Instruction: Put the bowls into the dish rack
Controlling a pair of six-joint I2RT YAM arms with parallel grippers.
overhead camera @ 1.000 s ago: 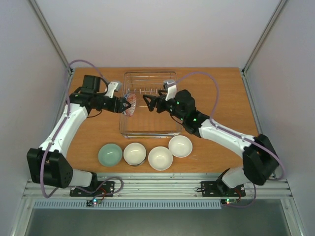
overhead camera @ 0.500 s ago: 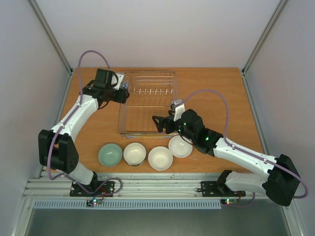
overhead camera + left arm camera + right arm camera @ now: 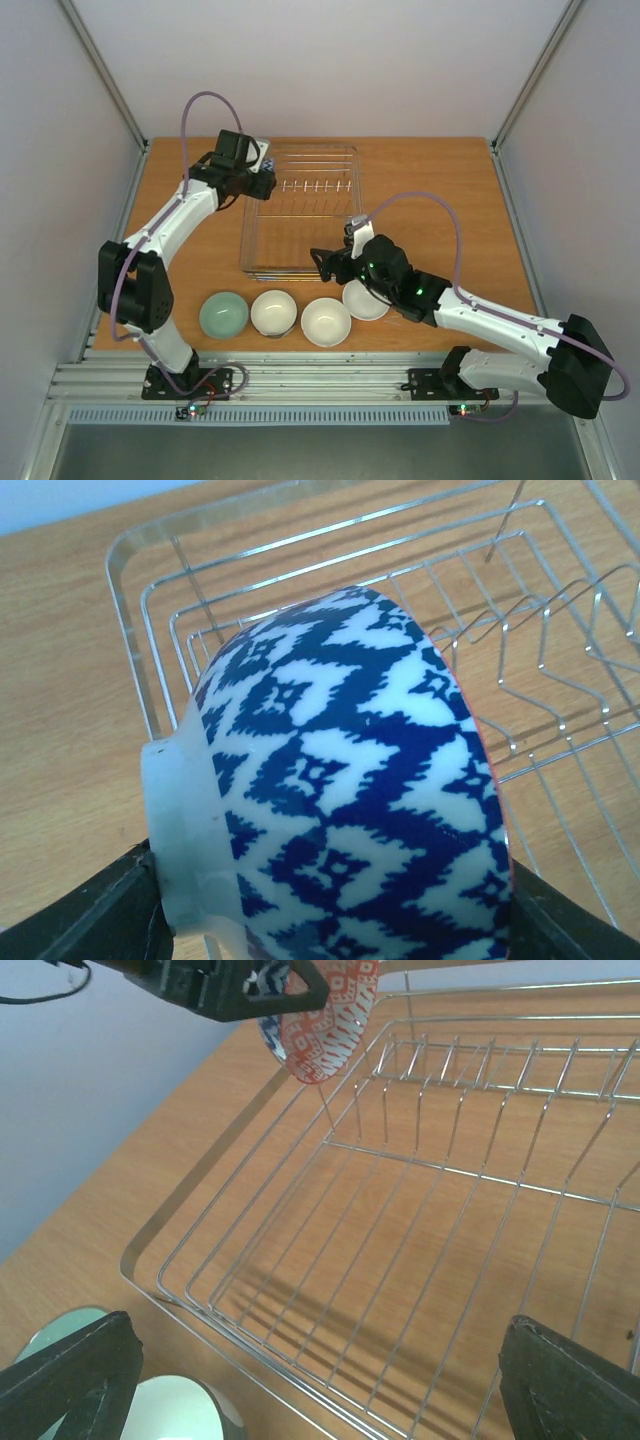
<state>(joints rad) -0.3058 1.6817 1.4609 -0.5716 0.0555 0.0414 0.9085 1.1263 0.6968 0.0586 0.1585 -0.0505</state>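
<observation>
Bowl [image 3: 340, 800], glossy, blue-patterned, gripped by left tool [image 3: 257, 172] at corner of silvery wire dish rack [image 3: 246, 240]; right tool [image 3: 322, 263] wide, empty.

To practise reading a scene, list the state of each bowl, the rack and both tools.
Dish rack: no bowl seated.
Blue-patterned bowl: on edge, held over the rack's far-left corner.
Left tool: shut on that bowl.
Right tool: open, empty.
Pale green bowl: upright on table.
Three white bowls: upright on table.

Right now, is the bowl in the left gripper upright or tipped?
Tipped on edge. The left gripper clamps the blue-patterned bowl with its outer side facing the wrist camera; the right wrist view shows its red-patterned inside facing sideways.
</observation>
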